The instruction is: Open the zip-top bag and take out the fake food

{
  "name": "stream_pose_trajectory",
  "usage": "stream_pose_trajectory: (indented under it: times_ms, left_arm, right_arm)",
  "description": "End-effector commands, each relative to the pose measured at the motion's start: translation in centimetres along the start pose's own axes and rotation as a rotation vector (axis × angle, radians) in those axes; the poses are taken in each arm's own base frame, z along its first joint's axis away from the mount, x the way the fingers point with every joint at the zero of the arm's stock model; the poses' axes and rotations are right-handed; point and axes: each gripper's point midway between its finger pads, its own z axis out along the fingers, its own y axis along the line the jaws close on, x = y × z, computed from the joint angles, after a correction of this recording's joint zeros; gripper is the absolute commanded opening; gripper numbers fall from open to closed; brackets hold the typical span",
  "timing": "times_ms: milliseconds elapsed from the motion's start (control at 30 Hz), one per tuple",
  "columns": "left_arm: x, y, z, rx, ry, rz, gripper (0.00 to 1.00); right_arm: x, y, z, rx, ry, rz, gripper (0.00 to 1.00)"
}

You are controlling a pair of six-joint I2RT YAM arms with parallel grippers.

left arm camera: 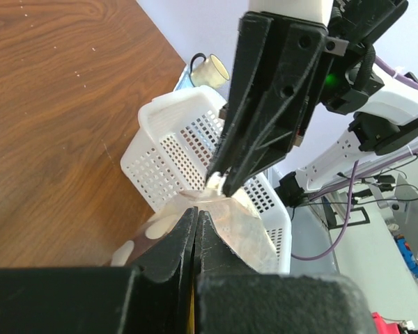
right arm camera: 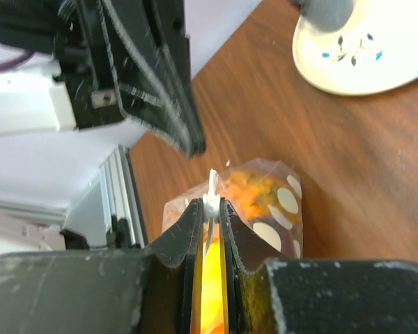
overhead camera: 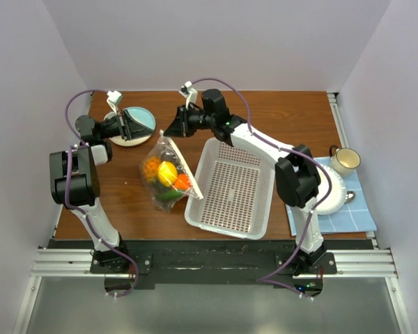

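The zip-top bag (overhead camera: pixel 164 149) hangs over the wooden table (overhead camera: pixel 279 118) just left of the white basket (overhead camera: pixel 230 191), its lower corner reaching the basket's left rim. Inside it the fake food (overhead camera: pixel 167 174) reads as a yellow lump, orange patches and a bit of green. The crinkled film blurs the shapes, though, and I can't pick out a dark piece.

The right gripper (right arm camera: pixel 209 204) reaches in past the basket's far-left corner. Its own wrist camera shows the fingers pinched on a thin white strip at the bag's top edge, so it is clamped on the bag. Yellow shows in the slit between those fingers lower down.

The left gripper (left arm camera: pixel 196 217) sits farther left of the basket than the bag, and its two fingers are pressed flat together with no gap. The tips are right by the bag's top, but I can't tell whether any film is caught between them. The right wrist view shows that tip a little apart from the white strip.

From overhead, both sets of fingertips blur into dark shapes over the bag's top. The left one covers part of a blue-centred plate (overhead camera: pixel 143 120). Right of the basket, the right arm hides part of a white dish (overhead camera: pixel 334 195) on a blue cloth (overhead camera: pixel 355 212), with a mug (overhead camera: pixel 345 160) cut off by nothing but small.
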Motion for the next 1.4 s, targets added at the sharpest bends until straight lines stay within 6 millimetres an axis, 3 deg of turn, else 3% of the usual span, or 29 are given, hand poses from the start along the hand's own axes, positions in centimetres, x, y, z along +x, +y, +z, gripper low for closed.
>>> stream_pose_trajectory:
  times_ms: [0, 133, 167, 267, 367, 533, 800, 900, 1033, 1367]
  left_arm:
    - [1.5, -1.7, -1.3, 0.032, 0.191, 0.634, 0.0]
    - [1.5, -1.9, -1.2, 0.034, 0.193, 0.628, 0.0]
    - [1.5, -2.0, -1.1, 0.034, 0.194, 0.624, 0.16]
    - [1.2, -3.0, -0.5, 0.048, 0.202, 0.646, 0.49]
    - [1.2, -3.5, 0.2, 0.062, 0.213, 0.627, 0.68]
    - [1.8, -3.2, 1.3, 0.091, 0.233, 0.599, 0.72]
    - [3.2, -2.6, 1.5, 0.107, 0.242, 0.586, 0.67]
    - [3.7, -2.1, 1.3, 0.104, 0.24, 0.565, 0.56]
    - [3.6, -2.0, 1.0, 0.095, 0.234, 0.561, 0.26]
    - [2.4, -2.2, 0.8, 0.084, 0.228, 0.579, 0.0]
  right_arm:
    - [-1.3, 2.9, -2.2, -0.024, -0.042, -0.056, 0.0]
    - [-1.0, 2.5, -2.1, -0.019, -0.043, -0.042, 0.0]
    - [-1.1, 2.5, -1.9, -0.023, -0.043, -0.039, 0.0]
    - [-2.0, 3.2, -1.4, -0.059, -0.057, -0.027, 0.0]
    - [-2.9, 3.5, -1.0, -0.073, -0.064, -0.033, 0.0]
    - [-5.2, 4.7, -0.4, -0.111, -0.089, -0.052, 0.0]
    - [-6.6, 5.1, 0.2, -0.136, -0.1, -0.053, 0.0]
    - [-6.4, 4.9, 0.4, -0.14, -0.097, -0.043, 0.0]
    - [-6.2, 4.3, 0.3, -0.13, -0.092, -0.036, 0.0]
    - [-5.3, 3.6, -0.2, -0.11, -0.075, -0.031, 0.0]
